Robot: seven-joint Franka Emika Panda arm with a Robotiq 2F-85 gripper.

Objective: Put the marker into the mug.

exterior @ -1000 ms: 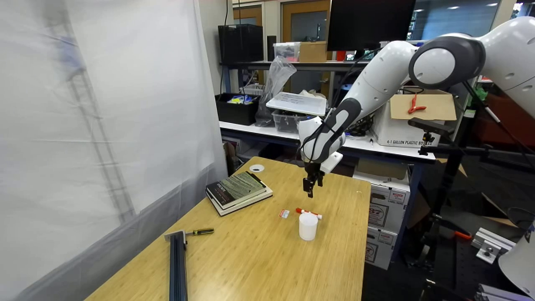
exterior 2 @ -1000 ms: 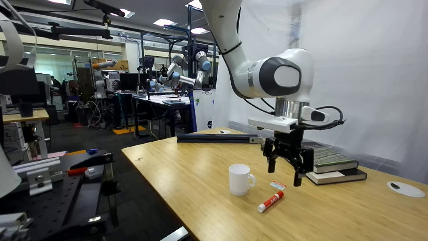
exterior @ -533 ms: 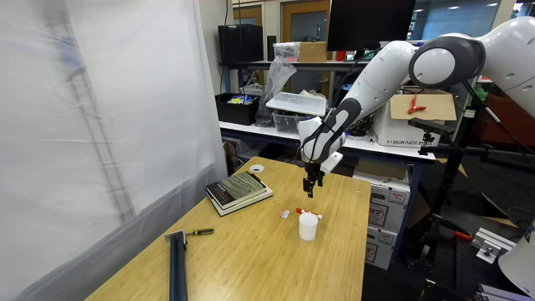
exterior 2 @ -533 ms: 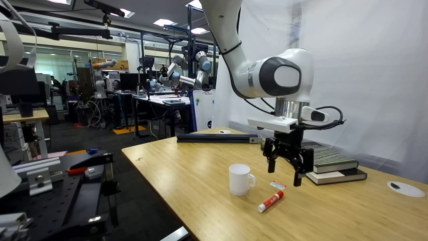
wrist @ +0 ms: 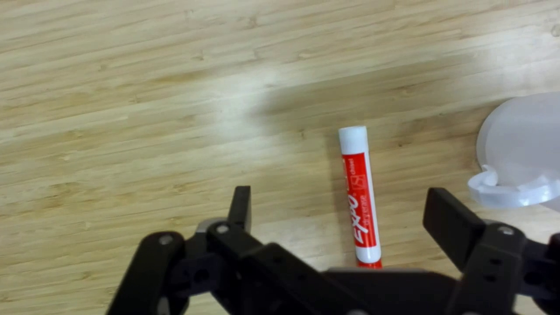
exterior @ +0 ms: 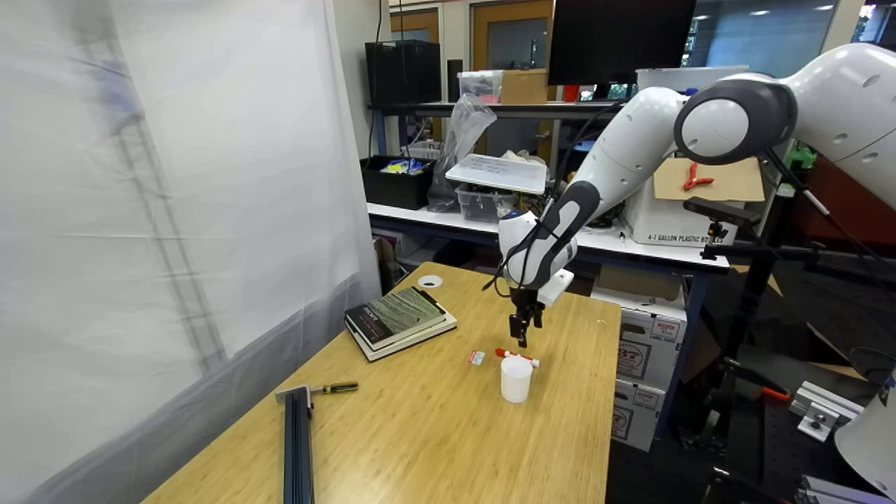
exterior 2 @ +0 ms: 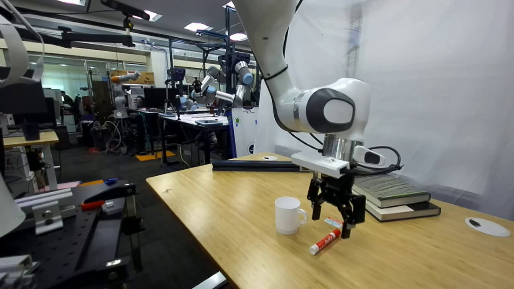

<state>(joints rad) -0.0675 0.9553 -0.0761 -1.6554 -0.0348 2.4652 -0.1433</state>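
- Gripper [exterior 2: 331, 227] was spread wide.
- Wrist view: it part-hid marker [wrist: 361, 197], mug [wrist: 523, 142] got cropped.
- In an exterior view I saw books [exterior 2: 395, 196] near desk [exterior 2: 241, 192] edge by curtain [exterior 2: 433, 100], part-blocked.

Robotics lab: besides the white arm [exterior 2: 267, 48] over the tabletop [exterior 2: 225, 192], an exterior view shows blue-capped robot arms [exterior 2: 243, 71], an orange-tipped arm [exterior 2: 120, 100], a metal frame [exterior 2: 227, 44] and a monitor [exterior 2: 154, 97] in the background. Up front there, silver profiles [exterior 2: 44, 199] sit on a perforated black plate [exterior 2: 72, 237]. In an exterior view, shelving [exterior: 525, 110] carries a clear plastic tub [exterior: 479, 85] and a cardboard box [exterior: 525, 87]; a white drape [exterior: 224, 175] hangs alongside.
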